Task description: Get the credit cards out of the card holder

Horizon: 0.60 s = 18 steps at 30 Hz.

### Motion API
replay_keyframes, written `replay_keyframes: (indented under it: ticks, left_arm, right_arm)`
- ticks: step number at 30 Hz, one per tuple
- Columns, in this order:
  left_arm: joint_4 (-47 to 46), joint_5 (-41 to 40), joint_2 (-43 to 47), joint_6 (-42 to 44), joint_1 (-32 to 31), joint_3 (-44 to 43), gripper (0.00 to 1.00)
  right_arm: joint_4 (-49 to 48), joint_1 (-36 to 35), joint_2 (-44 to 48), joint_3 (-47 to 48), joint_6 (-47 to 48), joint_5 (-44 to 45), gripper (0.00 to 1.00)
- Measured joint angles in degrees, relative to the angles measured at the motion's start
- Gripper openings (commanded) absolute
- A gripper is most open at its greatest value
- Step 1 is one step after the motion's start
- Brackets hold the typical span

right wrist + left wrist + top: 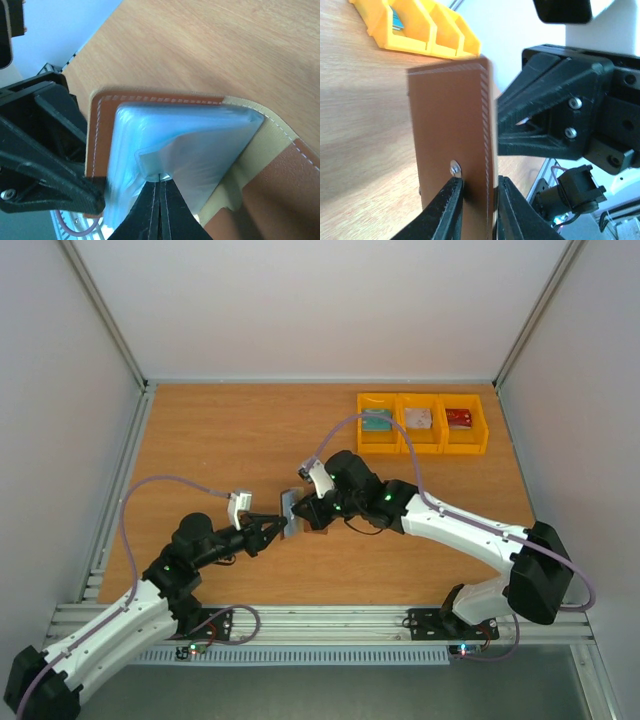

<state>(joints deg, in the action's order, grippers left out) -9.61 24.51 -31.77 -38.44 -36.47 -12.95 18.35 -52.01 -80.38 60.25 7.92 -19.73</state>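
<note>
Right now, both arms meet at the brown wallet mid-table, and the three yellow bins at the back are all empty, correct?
Not empty: the top view shows the yellow bins holding a teal card, a whitish card and a red card.

card holder (447, 145) bottom cropped, edge blurred

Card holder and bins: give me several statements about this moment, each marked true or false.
1. The card holder sits between the left gripper and the right gripper. True.
2. The yellow bins hold nothing. False: a teal card, a whitish card and a red card lie one per compartment.
3. The right gripper is wide open. False: its jaws are shut on the blue-grey lining.
4. The left gripper straddles the brown cover. True.
5. The red card lies in the leftmost compartment. False: the rightmost.
</note>
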Motion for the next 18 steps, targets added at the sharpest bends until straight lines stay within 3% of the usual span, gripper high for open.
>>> replay_keyframes:
  ticks: [8, 13, 18]
  left_arm:
    - [0.4, -3.2, -0.3, 0.2, -0.3, 0.0, 0.23]
    - [0.4, -3.6, -0.7, 0.5, -0.3, 0.0, 0.02]
    - [0.4, -3.8, -0.8, 0.9, -0.3, -0.1, 0.0]
  right_arm:
    - [0.1, 0.0, 0.6, -0.6, 0.9, -2.8, 0.01]
    - [0.9, 0.0, 1.5, -0.5, 2.3, -3.7, 0.01]
    - [2.5, 0.1, 3.3, -0.5, 3.4, -3.3, 0.01]
